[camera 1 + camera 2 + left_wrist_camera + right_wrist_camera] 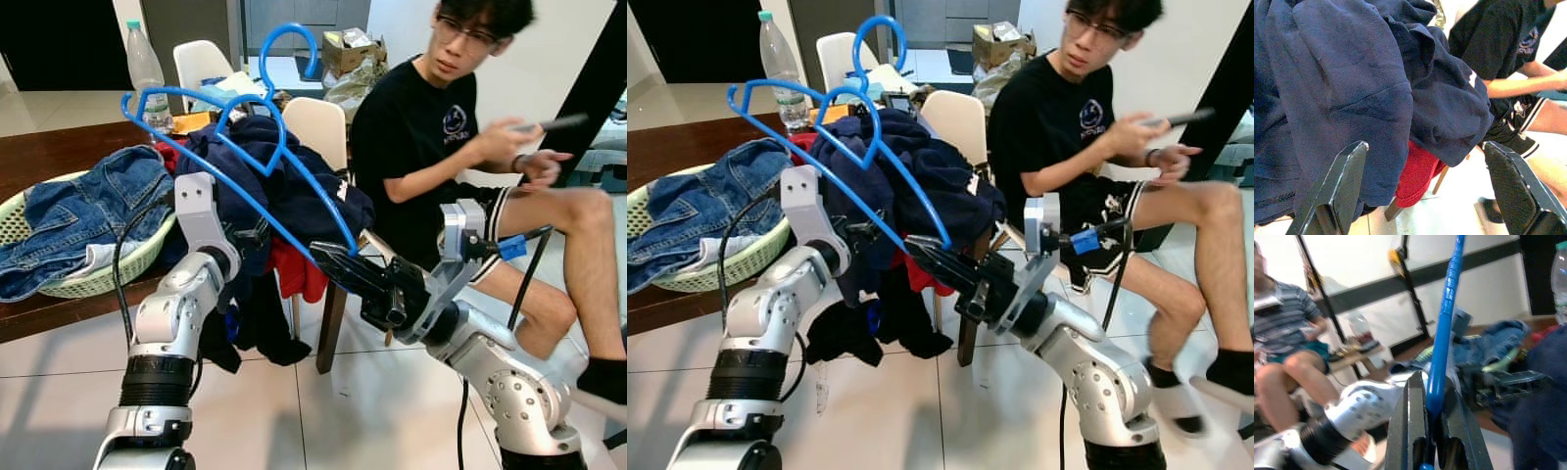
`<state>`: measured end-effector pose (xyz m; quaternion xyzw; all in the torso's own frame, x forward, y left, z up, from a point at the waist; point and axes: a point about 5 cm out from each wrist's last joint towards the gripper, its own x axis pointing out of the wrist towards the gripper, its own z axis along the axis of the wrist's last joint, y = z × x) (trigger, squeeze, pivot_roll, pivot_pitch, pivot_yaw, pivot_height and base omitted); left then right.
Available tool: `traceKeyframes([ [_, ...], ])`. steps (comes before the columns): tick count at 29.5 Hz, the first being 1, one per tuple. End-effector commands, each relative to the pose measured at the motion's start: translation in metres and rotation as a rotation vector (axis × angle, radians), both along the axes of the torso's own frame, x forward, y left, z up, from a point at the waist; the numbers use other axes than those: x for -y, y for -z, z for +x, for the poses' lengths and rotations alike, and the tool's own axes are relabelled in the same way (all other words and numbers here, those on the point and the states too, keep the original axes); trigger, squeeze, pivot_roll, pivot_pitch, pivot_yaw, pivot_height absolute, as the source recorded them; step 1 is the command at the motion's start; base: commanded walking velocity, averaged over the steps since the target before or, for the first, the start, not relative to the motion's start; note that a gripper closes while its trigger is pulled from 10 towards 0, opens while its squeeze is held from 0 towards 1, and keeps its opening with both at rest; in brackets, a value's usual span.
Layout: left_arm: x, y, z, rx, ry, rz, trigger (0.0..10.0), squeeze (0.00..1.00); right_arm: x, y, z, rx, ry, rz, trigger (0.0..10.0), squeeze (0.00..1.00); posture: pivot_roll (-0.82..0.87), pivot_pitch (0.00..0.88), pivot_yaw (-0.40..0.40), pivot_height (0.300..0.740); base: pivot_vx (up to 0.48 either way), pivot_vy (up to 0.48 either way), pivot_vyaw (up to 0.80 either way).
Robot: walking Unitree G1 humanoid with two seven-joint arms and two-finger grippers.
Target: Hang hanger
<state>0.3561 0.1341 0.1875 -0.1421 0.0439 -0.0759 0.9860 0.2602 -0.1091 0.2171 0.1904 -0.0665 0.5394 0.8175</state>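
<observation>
Left hand (1425, 196) in front of navy clothing pile (284, 186) in head views; fingers (1337, 188) seen spread wide apart in wrist view, nothing between them, pointing at navy and red cloth draped over counter (49, 157) edge. Right hand (338, 262) clamped tight on lower end of blue hanger (240, 147); grip point itself masked by black fingers. Hanger held in air above clothing pile, long axis running diagonally up and away toward robot's left, hook (289, 49) uppermost, pointing up near white chair (201, 59). Far corner of hanger overlapping water bottle (145, 69). Green basket (108, 269) with denim on counter, cut off at frame edge. Seated person (441, 127) beside counter, feet blurred.
</observation>
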Motion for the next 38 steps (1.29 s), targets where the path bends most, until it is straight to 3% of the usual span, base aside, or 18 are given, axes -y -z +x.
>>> traceKeyframes([
  [1, 0.003, -0.002, -0.001, 0.003, 0.011, -0.006, 10.0, 0.0, -0.001, 0.006, 0.003, -0.016, 0.024, -0.045, 10.0, 0.0, 0.09, 0.036, -0.013, 0.74, 0.0, 0.0, 0.0],
  [5, 0.003, -0.002, -0.001, 0.003, 0.01, -0.005, 10.0, 0.0, -0.002, 0.014, 0.007, -0.034, 0.052, -0.119, 10.0, 0.0, 0.09, 0.04, -0.014, 0.74, 0.0, 0.0, 0.0],
  [12, 0.003, -0.001, -0.001, 0.002, 0.009, -0.005, 10.0, 0.0, 0.001, 0.016, 0.009, -0.04, 0.077, -0.144, 10.0, 0.0, 0.09, 0.036, -0.015, 0.74, 0.0, 0.0, 0.0],
  [17, 0.003, -0.001, -0.001, 0.003, 0.01, -0.004, 10.0, 0.0, 0.005, 0.01, 0.011, -0.033, 0.085, -0.096, 10.0, 0.0, 0.09, 0.033, -0.015, 0.74, 0.0, 0.0, 0.0],
  [18, 0.002, -0.001, 0.0, 0.004, 0.011, -0.004, 10.0, 0.0, 0.008, -0.001, 0.007, -0.01, 0.056, -0.002, 10.0, 0.0, 0.09, 0.031, -0.016, 0.74, 0.0, 0.0, 0.0],
  [20, 0.002, -0.001, 0.0, 0.004, 0.011, -0.004, 10.0, 0.0, 0.008, -0.001, 0.007, -0.01, 0.056, -0.002, 10.0, 0.0, 0.09, 0.031, -0.016, 0.74, 0.0, 0.0, 0.0],
  [21, 0.002, -0.002, 0.0, 0.005, 0.012, -0.003, 10.0, 0.0, 0.011, -0.012, 0.001, 0.018, 0.007, 0.096, 10.0, 0.0, 0.09, 0.032, -0.015, 0.74, 0.0, 0.0, 0.0],
  [23, 0.002, -0.002, 0.0, 0.005, 0.012, -0.003, 10.0, 0.0, 0.011, -0.012, 0.001, 0.018, 0.007, 0.096, 10.0, 0.0, 0.09, 0.032, -0.015, 0.74, 0.0, 0.0, 0.0],
  [25, 0.003, -0.001, 0.0, 0.004, 0.014, -0.002, 10.0, 0.0, 0.014, -0.018, -0.009, 0.05, -0.066, 0.173, 10.0, 0.0, 0.09, 0.032, -0.012, 0.74, 0.0, 0.0, 0.0],
  [31, 0.004, -0.001, -0.001, 0.003, 0.016, -0.003, 10.0, 0.0, 0.014, -0.017, -0.011, 0.05, -0.082, 0.171, 10.0, 0.0, 0.09, 0.034, -0.012, 0.74, 0.0, 0.0, 0.0],
  [33, 0.004, -0.001, -0.001, 0.002, 0.017, -0.003, 10.0, 0.0, 0.011, -0.013, -0.012, 0.042, -0.086, 0.146, 10.0, 0.0, 0.1, 0.035, -0.011, 0.74, 0.0, 0.0, 0.0],
  [34, 0.004, -0.001, -0.001, 0.002, 0.017, -0.003, 10.0, 0.0, 0.008, -0.006, -0.01, 0.022, -0.074, 0.087, 10.0, 0.0, 0.1, 0.035, -0.011, 0.74, 0.0, 0.0, 0.0],
  [38, 0.004, -0.001, -0.001, 0.002, 0.017, -0.003, 10.0, 0.0, 0.008, -0.006, -0.01, 0.022, -0.074, 0.087, 10.0, 0.0, 0.1, 0.035, -0.011, 0.74, 0.0, 0.0, 0.0],
])
